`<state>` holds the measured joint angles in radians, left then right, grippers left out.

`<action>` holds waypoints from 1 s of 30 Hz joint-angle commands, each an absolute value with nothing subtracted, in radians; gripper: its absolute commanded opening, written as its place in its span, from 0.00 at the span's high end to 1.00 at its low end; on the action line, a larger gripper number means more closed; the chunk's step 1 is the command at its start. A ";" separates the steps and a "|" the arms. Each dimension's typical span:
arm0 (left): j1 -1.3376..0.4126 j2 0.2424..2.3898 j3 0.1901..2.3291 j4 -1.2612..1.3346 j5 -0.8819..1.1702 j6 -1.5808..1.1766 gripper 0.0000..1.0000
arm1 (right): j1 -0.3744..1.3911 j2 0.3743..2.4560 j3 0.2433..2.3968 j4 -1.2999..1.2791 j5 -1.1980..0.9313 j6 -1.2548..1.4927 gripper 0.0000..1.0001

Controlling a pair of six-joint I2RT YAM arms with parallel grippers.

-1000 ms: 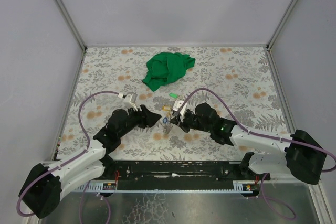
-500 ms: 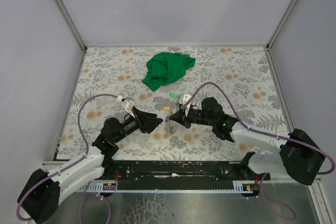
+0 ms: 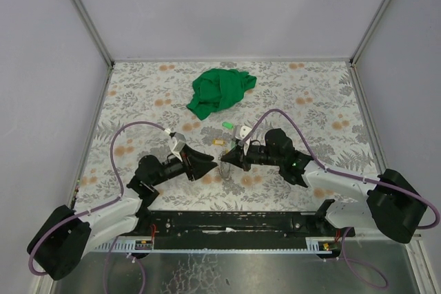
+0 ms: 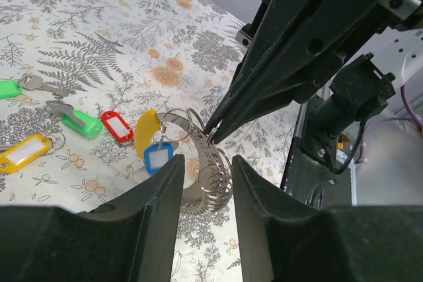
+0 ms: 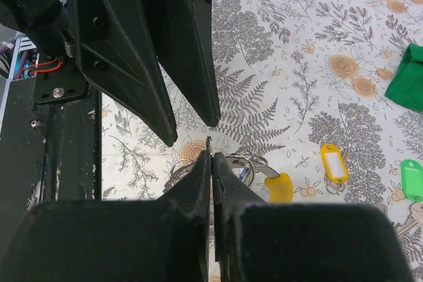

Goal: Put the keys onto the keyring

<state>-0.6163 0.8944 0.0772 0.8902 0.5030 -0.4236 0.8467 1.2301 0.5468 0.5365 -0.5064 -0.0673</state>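
While the right claw [image 5: 210,156] is clamped shut on the keyring [image 4: 213,179], pinching the wire at its very tip, the left claw [image 4: 208,163] faces it with fingers apart. In the left wrist view the keyring's coils sit in that gap; can't tell whether the pads touch it. The keyring hangs well above the surface [image 3: 310,101], midway between the two claws.

Keys relative to the keyring:
- blue-tagged key [image 4: 158,158] and a curved yellow-tagged key [image 4: 145,135]: touching it, can't tell if threaded.
- red-tagged key [image 4: 117,125]: lower down, flat on the surface.
- green-tagged key [image 4: 79,121]: near it, beyond the red one.
- second yellow-tagged key [image 4: 23,152] and another green tag [image 4: 6,88]: well apart from it.

Green cloth [image 3: 219,91]: well beyond the keyring, bunched up.
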 commanded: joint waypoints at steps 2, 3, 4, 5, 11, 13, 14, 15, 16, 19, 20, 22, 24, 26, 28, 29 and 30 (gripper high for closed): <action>-0.621 0.932 0.123 0.963 0.572 -0.297 0.68 | 0.842 1.213 0.543 0.602 -0.555 -0.077 1.00; -0.621 0.938 0.127 0.961 0.584 -0.290 0.69 | 0.842 1.213 0.544 0.597 -0.555 -0.083 1.00; -0.622 0.947 0.132 0.960 0.594 -0.281 0.69 | 0.842 1.214 0.546 0.592 -0.558 -0.086 1.00; -0.621 0.957 0.135 0.959 0.601 -0.275 0.69 | 0.842 1.214 0.547 0.588 -0.562 -0.090 1.00; -0.621 0.998 0.154 0.954 0.630 -0.245 0.71 | 0.841 1.230 0.552 0.580 -0.593 -0.094 1.00; -0.621 1.009 0.160 0.949 0.633 -0.234 0.73 | 0.842 1.232 0.551 0.580 -0.605 -0.094 1.00; -0.621 1.012 0.162 0.949 0.636 -0.231 0.75 | 0.841 1.232 0.552 0.580 -0.611 -0.095 1.00; -0.621 1.016 0.165 0.948 0.640 -0.228 0.76 | 0.842 1.233 0.552 0.580 -0.614 -0.095 1.00; -0.621 1.017 0.168 0.946 0.644 -0.227 0.77 | 0.842 1.234 0.555 0.578 -0.617 -0.095 1.00; -0.621 1.014 0.173 0.942 0.655 -0.223 0.78 | 0.842 1.243 0.564 0.566 -0.641 -0.099 1.00; -0.621 1.011 0.173 0.942 0.659 -0.222 0.78 | 0.842 1.247 0.565 0.566 -0.644 -0.098 1.00; -0.622 1.008 0.173 0.944 0.667 -0.220 0.79 | 0.842 1.253 0.565 0.566 -0.644 -0.098 1.00; -0.621 1.009 0.173 0.943 0.670 -0.214 0.86 | 0.841 1.255 0.566 0.563 -0.646 -0.099 1.00; -0.621 1.013 0.173 0.940 0.676 -0.212 0.90 | 0.842 1.254 0.566 0.560 -0.647 -0.098 1.00; -0.621 1.012 0.177 0.930 0.683 -0.204 0.97 | 0.841 1.249 0.565 0.554 -0.647 -0.099 0.99; -0.622 1.009 0.179 0.922 0.684 -0.199 1.00 | 0.842 1.244 0.566 0.545 -0.644 -0.102 0.97; -0.621 1.004 0.182 0.911 0.685 -0.194 1.00 | 0.841 1.239 0.565 0.537 -0.641 -0.105 0.96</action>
